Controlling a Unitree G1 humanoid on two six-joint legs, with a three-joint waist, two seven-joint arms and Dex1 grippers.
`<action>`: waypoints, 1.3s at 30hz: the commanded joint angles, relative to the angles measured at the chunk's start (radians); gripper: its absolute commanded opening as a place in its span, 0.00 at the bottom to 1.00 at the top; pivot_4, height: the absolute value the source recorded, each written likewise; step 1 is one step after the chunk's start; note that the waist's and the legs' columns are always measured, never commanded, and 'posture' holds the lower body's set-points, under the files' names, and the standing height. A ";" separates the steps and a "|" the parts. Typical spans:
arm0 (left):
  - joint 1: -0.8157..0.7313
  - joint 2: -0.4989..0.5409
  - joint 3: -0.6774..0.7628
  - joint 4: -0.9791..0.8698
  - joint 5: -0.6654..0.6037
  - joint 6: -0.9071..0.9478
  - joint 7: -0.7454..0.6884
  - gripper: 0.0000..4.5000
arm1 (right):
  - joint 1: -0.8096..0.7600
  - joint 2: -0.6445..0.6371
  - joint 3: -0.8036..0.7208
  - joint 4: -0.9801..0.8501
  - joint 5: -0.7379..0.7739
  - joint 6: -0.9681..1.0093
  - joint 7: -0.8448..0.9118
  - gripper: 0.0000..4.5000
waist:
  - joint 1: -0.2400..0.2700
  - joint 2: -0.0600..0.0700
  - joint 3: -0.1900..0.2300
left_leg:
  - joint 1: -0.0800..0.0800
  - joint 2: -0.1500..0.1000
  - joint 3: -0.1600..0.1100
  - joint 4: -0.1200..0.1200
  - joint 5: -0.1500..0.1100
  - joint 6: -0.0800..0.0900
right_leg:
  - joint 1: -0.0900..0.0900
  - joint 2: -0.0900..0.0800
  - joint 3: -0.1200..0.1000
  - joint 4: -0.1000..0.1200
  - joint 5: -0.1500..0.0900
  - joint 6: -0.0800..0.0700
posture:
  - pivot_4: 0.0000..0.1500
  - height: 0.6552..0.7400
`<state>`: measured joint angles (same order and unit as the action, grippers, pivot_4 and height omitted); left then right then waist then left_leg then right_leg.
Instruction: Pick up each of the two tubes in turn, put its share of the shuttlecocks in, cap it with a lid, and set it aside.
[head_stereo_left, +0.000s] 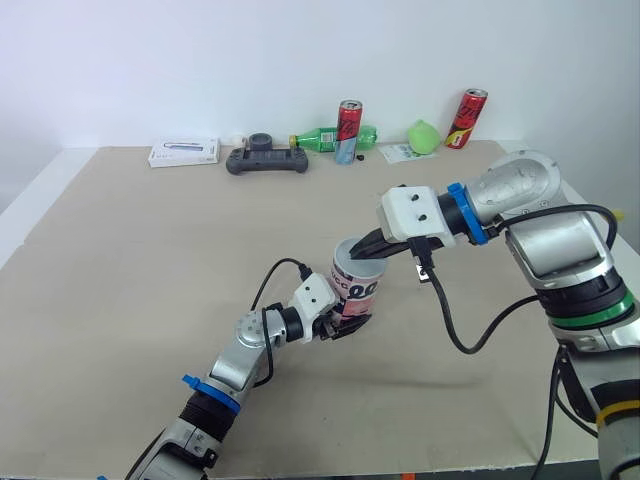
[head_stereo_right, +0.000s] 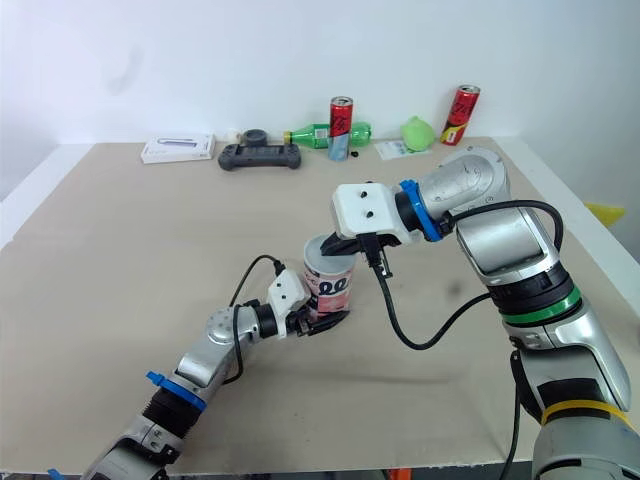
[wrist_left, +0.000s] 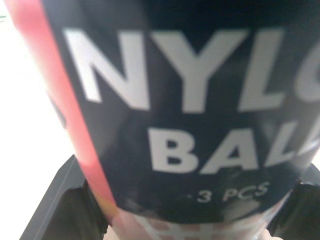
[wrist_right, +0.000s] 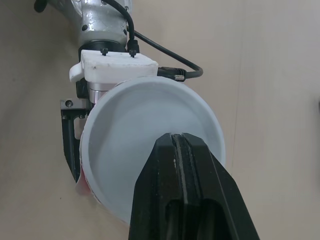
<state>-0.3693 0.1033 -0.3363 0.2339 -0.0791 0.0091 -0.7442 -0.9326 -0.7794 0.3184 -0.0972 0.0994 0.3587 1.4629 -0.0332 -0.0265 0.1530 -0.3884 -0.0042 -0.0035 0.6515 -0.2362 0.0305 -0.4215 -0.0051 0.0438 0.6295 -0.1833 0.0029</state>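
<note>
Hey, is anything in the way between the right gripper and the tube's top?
Nothing visible. The right gripper, fingers shut, sits directly over the white lid on the tube, which the left gripper clamps lower down.

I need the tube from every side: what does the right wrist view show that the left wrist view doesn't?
Right wrist view: looking down on the tube, its round white top, with the shut right gripper over its edge, and the table around. Left wrist view: the label close up, reading NYLO, BAL, 3 PCS. Both: the tube clamped in the left gripper.
</note>
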 joint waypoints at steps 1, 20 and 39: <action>0.019 0.019 -0.001 0.032 0.009 0.031 -0.006 0.69 | 0.031 -0.009 -0.023 -0.007 0.071 0.116 0.019 0.01 | 0.001 0.000 0.000 | 0.000 0.000 0.000 0.000 0.000 0.000 | 0.000 0.000 0.000 0.000 0.000 0.000 | 1.00 0.97; 0.021 0.087 0.083 -0.059 -0.116 0.090 -0.085 1.00 | 0.783 0.115 -0.743 -0.605 0.567 0.603 -0.569 0.98 | -0.003 -0.003 0.007 | -0.003 0.002 -0.003 -0.002 -0.001 0.000 | -0.003 0.003 -0.004 0.000 -0.002 0.000 | 1.00 0.97; 0.140 0.472 0.358 -0.458 -0.386 0.390 -0.215 1.00 | 0.878 0.505 -0.223 -0.166 0.151 -0.113 -0.817 0.98 | -0.011 -0.006 0.023 | -0.013 0.004 0.000 -0.011 0.000 -0.003 | -0.019 0.002 -0.003 0.000 -0.004 -0.003 | 1.00 0.97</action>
<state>-0.2241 0.5745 0.0097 -0.1714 -0.4295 0.3799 -0.9641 -0.0295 -0.2849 0.0778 -0.2580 0.2480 0.2881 0.6459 -0.0440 -0.0322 0.1763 -0.4013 0.0003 -0.0035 0.6400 -0.2359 0.0274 -0.4405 -0.0032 0.0408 0.6295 -0.1874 -0.0010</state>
